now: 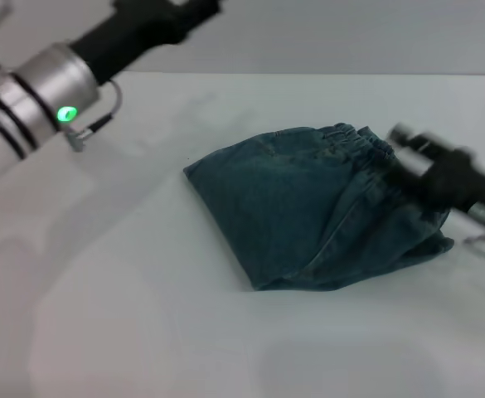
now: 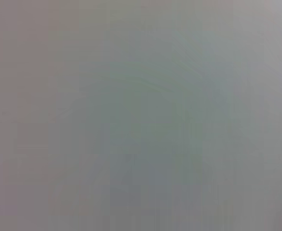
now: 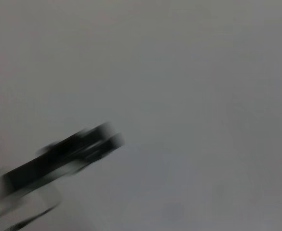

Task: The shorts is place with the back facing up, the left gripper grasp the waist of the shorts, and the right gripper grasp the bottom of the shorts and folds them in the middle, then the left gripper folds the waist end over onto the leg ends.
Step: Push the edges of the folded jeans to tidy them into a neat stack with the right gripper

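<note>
From the head view you see the folded shorts (image 1: 321,211) lying on the white table (image 1: 126,315), toward its right side. The right gripper (image 1: 408,149) overlaps their gathered waist edge — fingers blurred, grip unreadable. The left arm (image 1: 51,87) hangs over the far left corner.

Left wrist view: only blank surface.

Right wrist view: you catch the left gripper (image 3: 109,137) over bare table — grip unclear.
</note>
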